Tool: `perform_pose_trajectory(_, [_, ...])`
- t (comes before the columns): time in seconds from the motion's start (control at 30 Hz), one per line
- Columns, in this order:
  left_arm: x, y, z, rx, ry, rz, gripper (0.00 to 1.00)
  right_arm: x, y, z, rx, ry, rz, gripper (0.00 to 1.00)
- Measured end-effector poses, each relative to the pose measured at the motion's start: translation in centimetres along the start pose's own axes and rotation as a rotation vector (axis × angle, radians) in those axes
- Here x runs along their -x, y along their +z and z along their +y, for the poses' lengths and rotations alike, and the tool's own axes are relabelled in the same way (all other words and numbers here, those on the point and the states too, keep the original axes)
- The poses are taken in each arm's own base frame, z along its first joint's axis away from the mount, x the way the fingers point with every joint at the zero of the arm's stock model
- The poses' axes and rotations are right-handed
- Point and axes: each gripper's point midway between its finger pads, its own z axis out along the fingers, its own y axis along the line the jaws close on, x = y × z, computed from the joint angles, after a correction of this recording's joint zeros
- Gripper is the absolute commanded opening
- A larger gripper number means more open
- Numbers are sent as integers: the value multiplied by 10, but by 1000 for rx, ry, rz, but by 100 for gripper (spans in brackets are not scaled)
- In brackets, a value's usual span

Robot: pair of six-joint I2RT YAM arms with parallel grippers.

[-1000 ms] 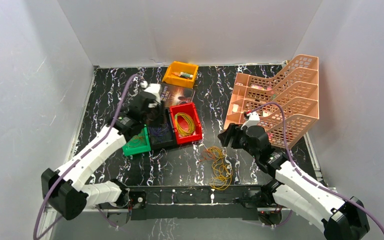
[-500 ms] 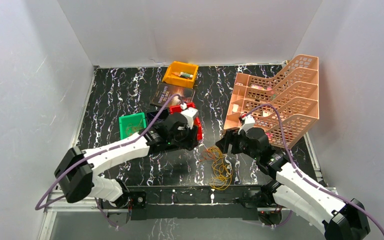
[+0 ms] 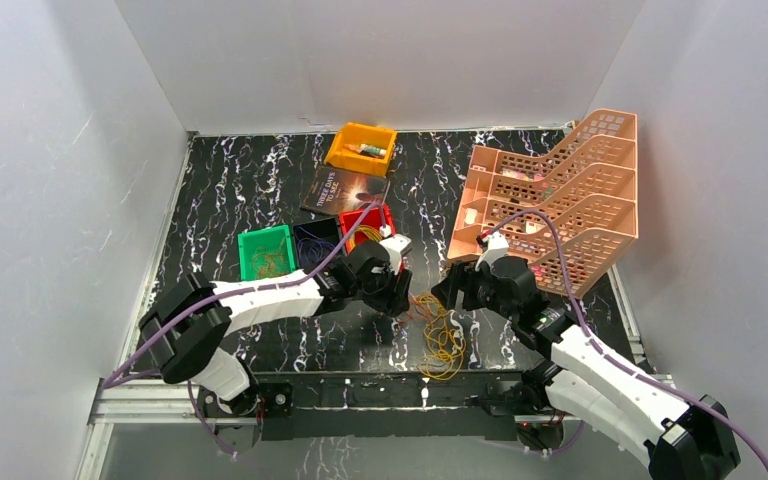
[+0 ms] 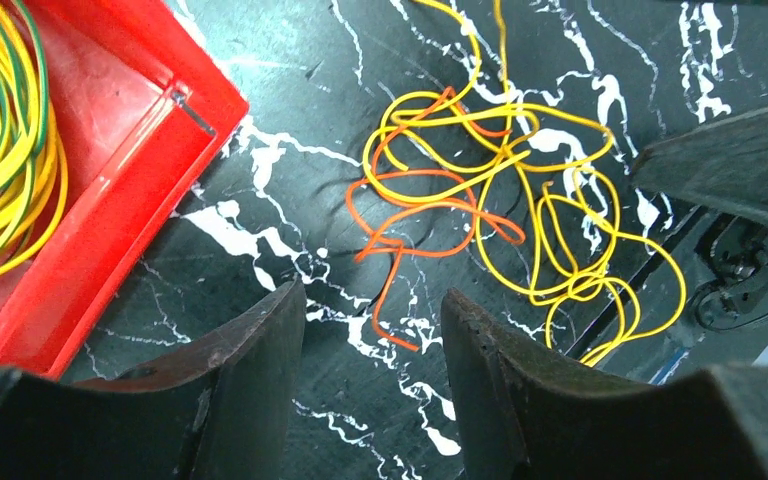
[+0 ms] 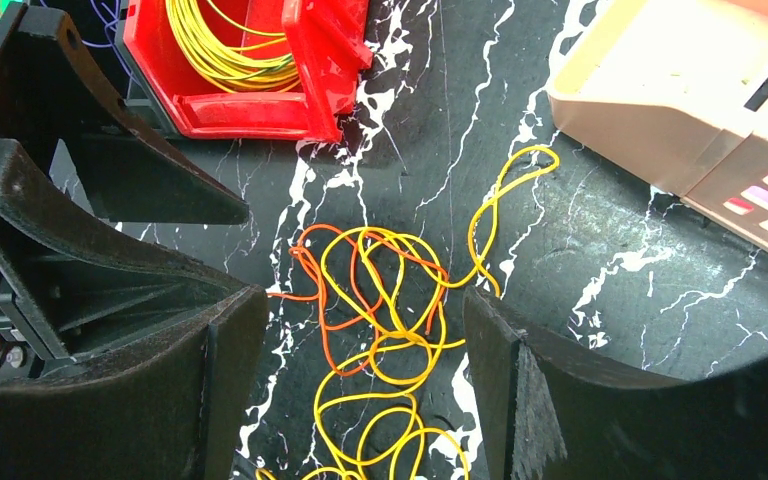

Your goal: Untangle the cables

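The cables (image 3: 438, 332) lie as a tangle of thin yellow and orange loops on the black marbled table, between the two arms. My left gripper (image 3: 401, 301) hovers at the tangle's left edge. In the left wrist view it (image 4: 372, 325) is open, with the loose orange end (image 4: 392, 300) on the table just ahead of its tips. My right gripper (image 3: 449, 291) is at the tangle's upper right. In the right wrist view it (image 5: 360, 335) stands open above the yellow loops (image 5: 390, 330), gripping nothing.
A red bin (image 3: 380, 217) with a coil of yellow wire (image 5: 220, 50) stands behind the left gripper, with a dark bin (image 3: 312, 240) and a green bin (image 3: 265, 250) to its left. A book (image 3: 340, 188) and an orange bin (image 3: 360, 150) lie farther back. A pink file rack (image 3: 550, 210) fills the right.
My left arm has swung from over the bins to the right and nearer, down to the tangle's left edge, and its jaws have widened. The right gripper has barely moved.
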Motion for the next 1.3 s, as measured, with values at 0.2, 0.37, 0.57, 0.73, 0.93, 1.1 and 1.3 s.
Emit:
perform_pose_trajectory(0.2, [12, 7, -9, -47, 1, -51, 52, -2, 1, -1, -5, 1, 9, 80])
perform_pose_trajectory(0.37, [7, 21, -9, -61, -3, -40, 51, -2, 1, -1, -5, 1, 9, 80])
perform_pose_trajectory(0.57, [-3, 26, -4, -49, -5, -12, 50, -3, 1, -1, -5, 2, 11, 80])
perform_pose_trajectory(0.73, [-3, 28, -4, -52, -3, -16, 47, -1, 3, -1, -2, 1, 6, 80])
perform_pose_trajectory(0.93, [-13, 38, 0, -42, -6, 14, 42, -1, 4, 0, 1, 2, 7, 80])
perform_pose_trajectory(1.1, [-15, 40, 1, -40, -10, 21, 33, -2, 4, 0, 0, 2, 10, 80])
perform_pose_trajectory(1.3, [-15, 41, 1, -40, -23, 17, 15, -5, 6, -1, -3, 3, 22, 80])
